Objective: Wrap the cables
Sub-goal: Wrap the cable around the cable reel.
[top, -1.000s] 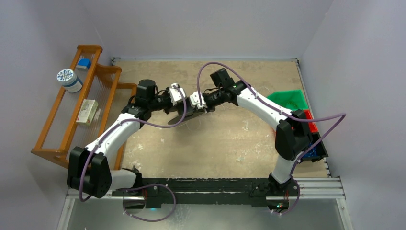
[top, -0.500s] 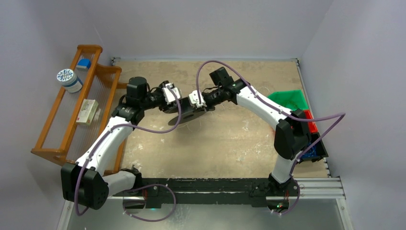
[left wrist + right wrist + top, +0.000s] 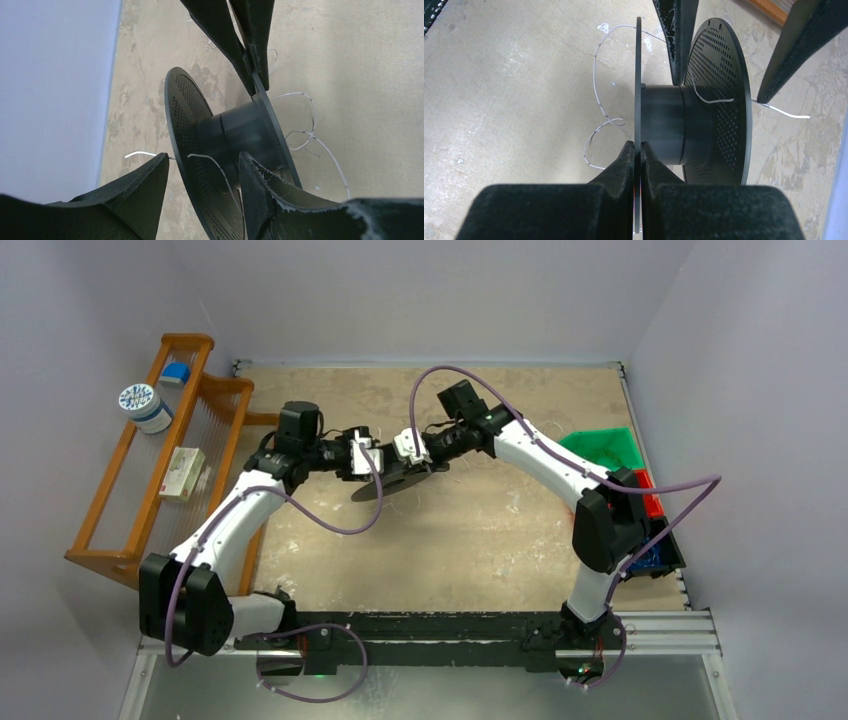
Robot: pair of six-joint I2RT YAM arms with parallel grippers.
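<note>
Opened since 1 second ago, left hand (image 3: 202,167) straddles the perforated flange of the black spool (image 3: 235,125). Right hand (image 3: 640,150) pinches the other flange tight. Cables (image 3: 595,75) trail from the hub onto the table (image 3: 480,530). A blue tangle (image 3: 650,558) lies in the dark bin (image 3: 680,556).

walls (image 3: 430,300): plain pale grey | tabletop (image 3: 480,540): scuffed beige | wooden rack (image 3: 186,342): left edge | green bin (image 3: 603,447): right edge

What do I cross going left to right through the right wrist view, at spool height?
loose cable loops on the table → solid spool flange → hub → perforated flange → free cable end
</note>
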